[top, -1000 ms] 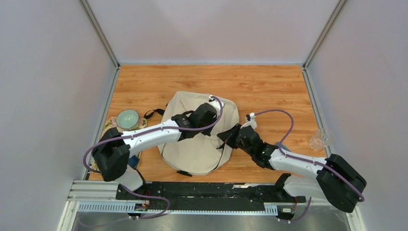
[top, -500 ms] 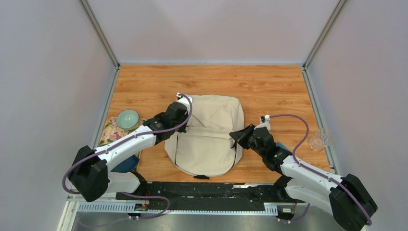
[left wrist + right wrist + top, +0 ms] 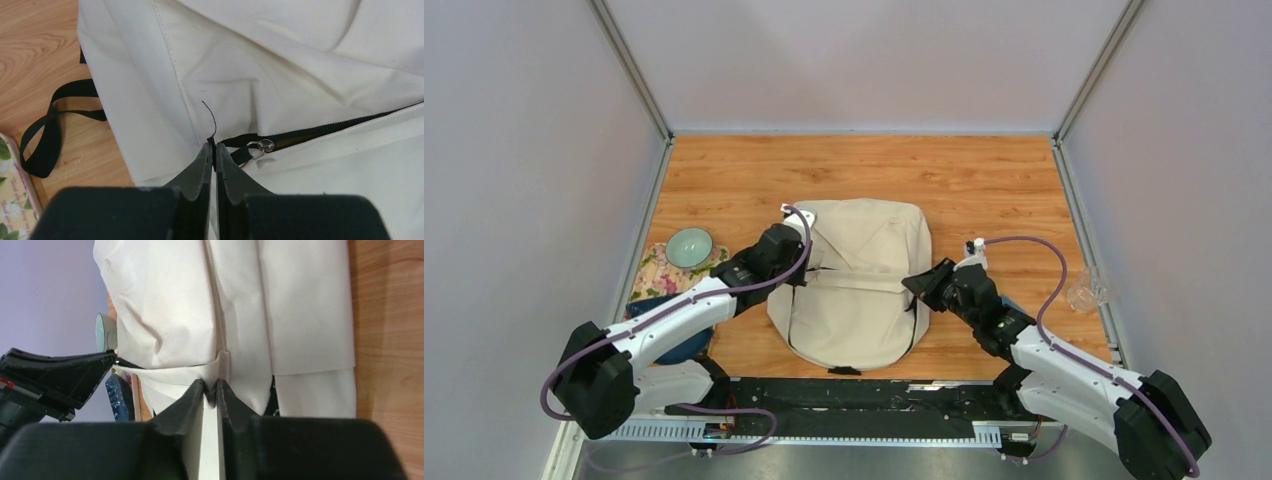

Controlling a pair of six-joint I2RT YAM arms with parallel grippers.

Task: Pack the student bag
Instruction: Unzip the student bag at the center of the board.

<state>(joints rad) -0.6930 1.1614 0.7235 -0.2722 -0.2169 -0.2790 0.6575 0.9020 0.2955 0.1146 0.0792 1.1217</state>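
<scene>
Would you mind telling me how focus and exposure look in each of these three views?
Top external view: even light, sharp throughout, faint shadows around the backpack. Left wrist view: zipper slider crisp; left tool, pinching a black cord, blurred up close. Right wrist view: backpack fabric bright, nearly washed out; right tool soft-edged.

Left arm (image 3: 674, 312), right arm (image 3: 1064, 365): jaws apparently pinched shut.

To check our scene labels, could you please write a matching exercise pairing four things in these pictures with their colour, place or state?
Things:
1. student bag
2. bowl
3. clear cup
4. left claw

Descriptions:
A. pale green, on the left
B. shut on the black zip cord
C. on the far right
D. cream, in the middle

Pairs: 1-D, 2-A, 3-C, 4-B
</scene>
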